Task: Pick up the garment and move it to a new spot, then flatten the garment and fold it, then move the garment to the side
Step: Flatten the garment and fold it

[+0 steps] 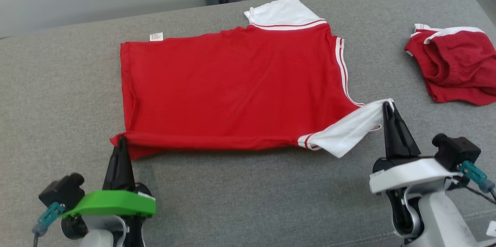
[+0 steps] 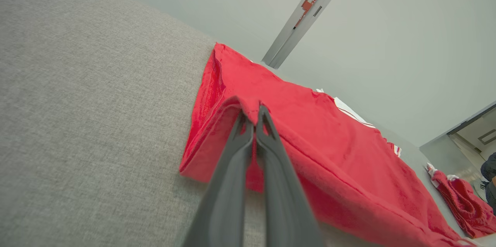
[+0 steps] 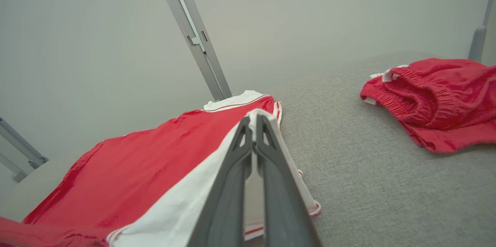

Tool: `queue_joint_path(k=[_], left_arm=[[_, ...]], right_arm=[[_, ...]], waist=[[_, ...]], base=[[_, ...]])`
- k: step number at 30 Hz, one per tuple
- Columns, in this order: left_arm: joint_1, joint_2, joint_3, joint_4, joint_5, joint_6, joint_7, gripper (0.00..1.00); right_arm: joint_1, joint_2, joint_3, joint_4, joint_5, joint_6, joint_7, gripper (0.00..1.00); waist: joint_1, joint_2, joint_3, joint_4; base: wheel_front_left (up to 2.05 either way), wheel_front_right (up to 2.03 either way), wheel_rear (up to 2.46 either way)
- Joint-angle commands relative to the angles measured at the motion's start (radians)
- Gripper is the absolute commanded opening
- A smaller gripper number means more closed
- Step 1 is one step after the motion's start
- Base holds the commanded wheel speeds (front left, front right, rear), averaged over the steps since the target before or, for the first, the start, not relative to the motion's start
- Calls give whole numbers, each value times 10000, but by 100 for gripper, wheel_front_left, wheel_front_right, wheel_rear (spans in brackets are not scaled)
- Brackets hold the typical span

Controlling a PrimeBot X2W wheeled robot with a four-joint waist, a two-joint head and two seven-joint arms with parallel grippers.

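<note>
So we're looking at the red garment (image 1: 232, 88) lying spread out in the middle of the grey cushion (image 1: 248, 200), with its white sleeves pointing off to the robot's right. The left gripper (image 1: 122, 140) is clamping tight on the near hem corner, and the right gripper (image 1: 386, 104) is pinching the near white sleeve (image 1: 348, 130) and holding it stretched out. The head view is giving us a small white label (image 1: 156, 36) poking out at the far hem corner, but we're not making out any writing on it, it's too small. The left wrist view is showing doubled hem layers bunching around the fingertips (image 2: 241, 138). The right wrist view is showing the gathered waistband on the red shorts (image 3: 430, 99) sitting well apart on the right.
</note>
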Motion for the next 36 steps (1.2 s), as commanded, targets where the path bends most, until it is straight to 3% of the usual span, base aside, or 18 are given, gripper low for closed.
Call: queue_joint_path(k=[1, 10, 24, 25, 26, 27, 28, 36], left_arm=[[-366, 18, 88, 153, -83, 87, -41, 0], [-2423, 245, 130, 1871, 129, 369, 67, 0], [-3896, 346, -240, 3201, 466, 190, -141, 0], [-3932, 323, -277, 3261, 435, 178, -105, 9], [-3955, 308, -306, 3291, 423, 172, -99, 35], [-3988, 294, -342, 3277, 426, 148, -131, 85], [-3997, 284, -355, 3261, 417, 140, -159, 100], [-3488, 271, -549, 2755, 557, 121, -264, 100]], right_arm=[[-390, -26, -17, 186, -69, -10, -85, 0], [-2777, -26, 251, 2040, -221, -10, -163, 0], [-5266, -25, -11, 4832, -685, -10, -165, 0], [-5419, -26, -23, 5091, -729, -10, -165, 4], [-5543, -31, -43, 5260, -749, -10, -166, 27], [-5667, -26, -7, 5533, -772, -10, -164, 50], [-5763, -20, 16, 5707, -784, -10, -164, 100], [-6654, -28, -186, 7150, -1178, -10, -165, 100]], waist=[[1, 0, 169, -10], [1, 0, 970, 35], [1, 0, 1533, 341], [1, 0, 1532, 358], [1, 0, 1526, 373], [1, 0, 1512, 394], [1, 0, 1496, 408], [1, 0, 1280, 552]], base=[[0, 0, 0], [0, 0, 0], [0, 0, 0], [0, 0, 0], [0, 0, 0], [0, 0, 0], [0, 0, 0], [0, 0, 0]])
